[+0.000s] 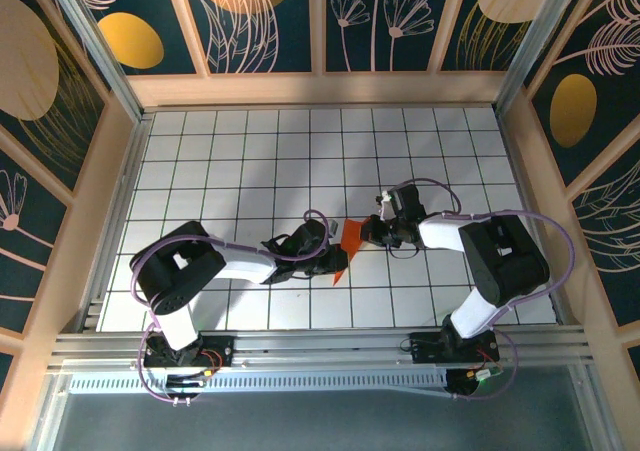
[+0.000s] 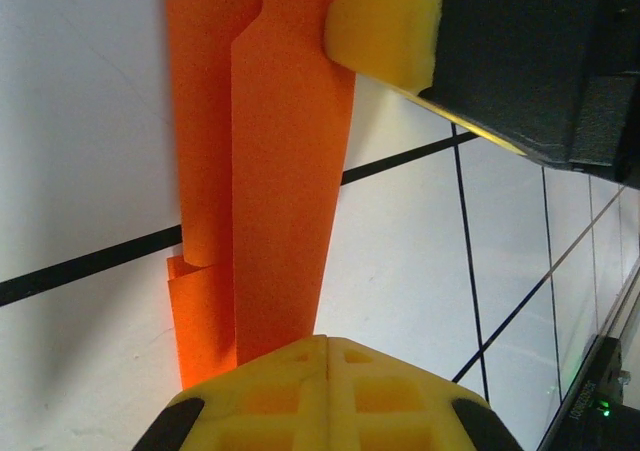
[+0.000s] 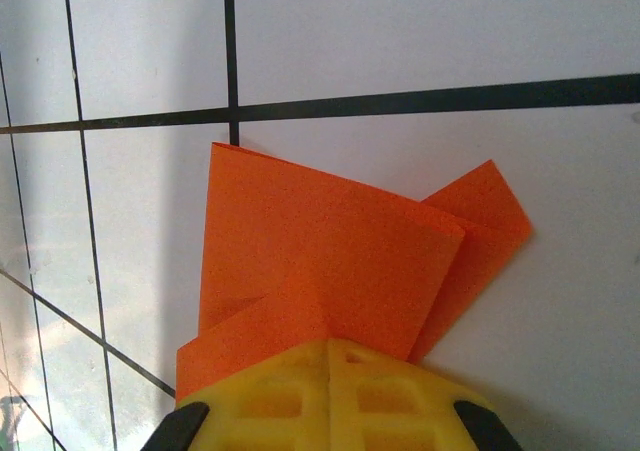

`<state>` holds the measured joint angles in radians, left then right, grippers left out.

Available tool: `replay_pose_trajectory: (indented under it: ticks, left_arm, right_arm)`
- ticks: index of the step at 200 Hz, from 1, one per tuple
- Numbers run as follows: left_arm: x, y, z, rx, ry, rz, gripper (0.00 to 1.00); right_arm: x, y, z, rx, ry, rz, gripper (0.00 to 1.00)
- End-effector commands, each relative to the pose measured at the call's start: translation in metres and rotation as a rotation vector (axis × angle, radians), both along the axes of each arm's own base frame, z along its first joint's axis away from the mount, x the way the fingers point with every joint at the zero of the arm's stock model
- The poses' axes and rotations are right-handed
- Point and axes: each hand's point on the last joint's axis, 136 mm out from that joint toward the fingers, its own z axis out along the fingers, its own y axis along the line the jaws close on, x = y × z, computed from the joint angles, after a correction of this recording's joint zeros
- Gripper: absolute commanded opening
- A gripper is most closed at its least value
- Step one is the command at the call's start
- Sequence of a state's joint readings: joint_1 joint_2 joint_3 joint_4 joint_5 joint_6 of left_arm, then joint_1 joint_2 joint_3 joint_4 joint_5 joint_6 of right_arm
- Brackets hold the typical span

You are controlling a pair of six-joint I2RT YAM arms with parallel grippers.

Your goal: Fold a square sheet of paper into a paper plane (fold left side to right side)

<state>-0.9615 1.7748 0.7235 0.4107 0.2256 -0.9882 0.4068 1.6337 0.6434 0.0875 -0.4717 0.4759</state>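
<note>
Folded orange paper (image 1: 352, 237) sits mid surface (image 1: 250, 151), between both arms, with layers overlapping. Left hand (image 2: 325, 356) clenched on one end of paper. Right hand (image 3: 328, 351) clenched on opposite end, its yellow pad (image 2: 385, 31) against paper edge. Whether paper touches tiles: cannot tell.

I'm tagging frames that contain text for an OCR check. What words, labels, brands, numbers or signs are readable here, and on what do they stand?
No readable text anywhere.
The folded orange paper is plain and unmarked.
The left claw and right claw are bare yellow, with no lettering.
The wall panels carry only plant drawings; the table has only black grid lines.
</note>
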Motion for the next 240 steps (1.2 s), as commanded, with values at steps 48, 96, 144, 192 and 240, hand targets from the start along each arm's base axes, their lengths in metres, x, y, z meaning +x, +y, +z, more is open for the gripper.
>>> replay_pose_trajectory:
  ticks: [48,96,144,192,240]
  left_arm:
    - [-0.003,0.011,-0.020,0.062,0.026,0.014,0.06]
    - [-0.003,0.013,-0.024,0.077,0.028,0.018,0.06]
    - [-0.004,0.015,-0.028,0.091,0.035,0.020,0.06]
    - [-0.005,0.016,-0.031,0.098,0.039,0.020,0.05]
    - [-0.008,0.017,-0.037,0.110,0.049,0.004,0.03]
  right_arm:
    - [-0.022,-0.020,-0.036,-0.140,0.109,-0.012,0.00]
    - [-0.022,-0.020,-0.037,-0.143,0.111,-0.011,0.00]
    - [-0.022,-0.019,-0.036,-0.143,0.111,-0.007,0.00]
    - [-0.022,-0.019,-0.036,-0.143,0.110,-0.008,0.00]
    - [-0.014,-0.013,-0.024,-0.123,0.083,0.006,0.00]
